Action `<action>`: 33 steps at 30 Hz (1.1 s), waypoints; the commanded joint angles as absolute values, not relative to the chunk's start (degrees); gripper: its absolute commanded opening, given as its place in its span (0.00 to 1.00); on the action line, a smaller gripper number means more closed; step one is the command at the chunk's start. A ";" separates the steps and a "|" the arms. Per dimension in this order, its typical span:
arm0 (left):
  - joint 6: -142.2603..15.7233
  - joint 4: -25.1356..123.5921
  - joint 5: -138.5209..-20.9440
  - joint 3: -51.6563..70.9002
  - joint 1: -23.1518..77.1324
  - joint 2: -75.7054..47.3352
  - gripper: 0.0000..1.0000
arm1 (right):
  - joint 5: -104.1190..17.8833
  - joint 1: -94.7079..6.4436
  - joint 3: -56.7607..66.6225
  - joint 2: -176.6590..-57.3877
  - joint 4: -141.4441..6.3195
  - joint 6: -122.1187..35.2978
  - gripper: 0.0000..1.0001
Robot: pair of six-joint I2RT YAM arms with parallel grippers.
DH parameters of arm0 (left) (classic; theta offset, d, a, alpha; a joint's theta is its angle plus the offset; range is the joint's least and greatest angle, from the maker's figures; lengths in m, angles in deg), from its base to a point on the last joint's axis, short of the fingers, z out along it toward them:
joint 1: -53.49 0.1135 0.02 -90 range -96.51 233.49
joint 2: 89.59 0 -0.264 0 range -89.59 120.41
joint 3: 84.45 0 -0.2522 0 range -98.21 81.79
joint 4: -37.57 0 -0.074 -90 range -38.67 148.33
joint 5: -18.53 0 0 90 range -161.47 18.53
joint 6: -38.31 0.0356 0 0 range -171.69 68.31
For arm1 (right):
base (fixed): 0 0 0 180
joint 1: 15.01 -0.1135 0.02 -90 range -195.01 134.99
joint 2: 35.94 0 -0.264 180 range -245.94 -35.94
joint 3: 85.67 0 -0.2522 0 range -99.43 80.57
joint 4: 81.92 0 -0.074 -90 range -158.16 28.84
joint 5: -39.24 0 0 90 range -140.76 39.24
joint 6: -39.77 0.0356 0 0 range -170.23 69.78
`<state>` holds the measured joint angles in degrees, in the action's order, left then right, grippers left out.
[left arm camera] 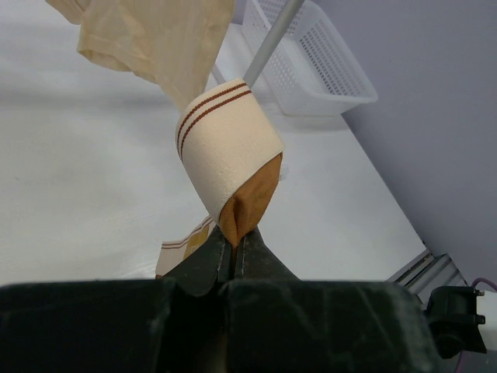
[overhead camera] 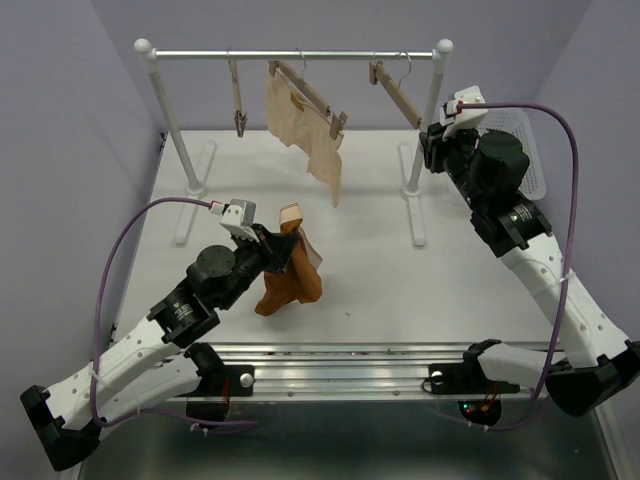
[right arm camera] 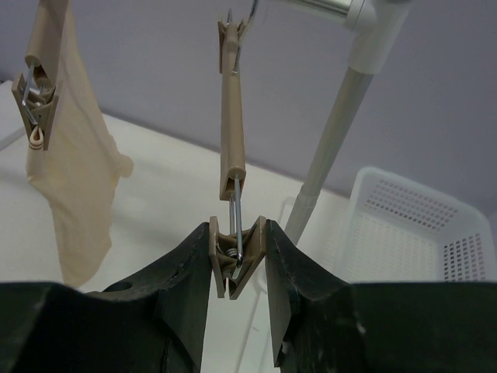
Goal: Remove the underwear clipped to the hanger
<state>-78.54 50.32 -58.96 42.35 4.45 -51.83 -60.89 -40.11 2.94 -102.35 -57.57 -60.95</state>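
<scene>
Top view: the left gripper is clamped on the rust-orange briefs, which hang above the table in front of the rail. The beige briefs hang clipped beneath the rail.

Left wrist: the jaws are closed on the rust-orange briefs just under the waistband.

Right wrist: the right gripper squeezes the clip of a bare hanger under the rail. The beige briefs hang apart from it.

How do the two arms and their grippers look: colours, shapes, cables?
The left arm and right arm have white links and black round joints. A purple cable runs along each. The left gripper and right gripper have two black tapered fingers each.
</scene>
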 commanded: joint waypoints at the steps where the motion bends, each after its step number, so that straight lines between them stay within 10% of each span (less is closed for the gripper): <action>1: -78.14 46.58 -58.20 40.92 4.36 -52.68 0.00 | -61.74 -39.88 -0.82 -102.65 -65.78 -61.13 0.01; 21: -77.97 46.67 -58.02 41.10 4.27 -53.20 0.00 | -66.40 -39.88 0.14 -107.49 -63.85 -54.63 0.01; 33: -78.58 46.59 -58.55 40.75 4.27 -53.38 0.00 | -67.46 -39.88 0.67 -105.64 -60.96 -51.72 0.57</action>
<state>-78.54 50.32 -58.96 42.35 4.45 -52.31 -66.44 -40.11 1.21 -108.28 -60.41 -53.19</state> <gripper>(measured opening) 0.048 0.510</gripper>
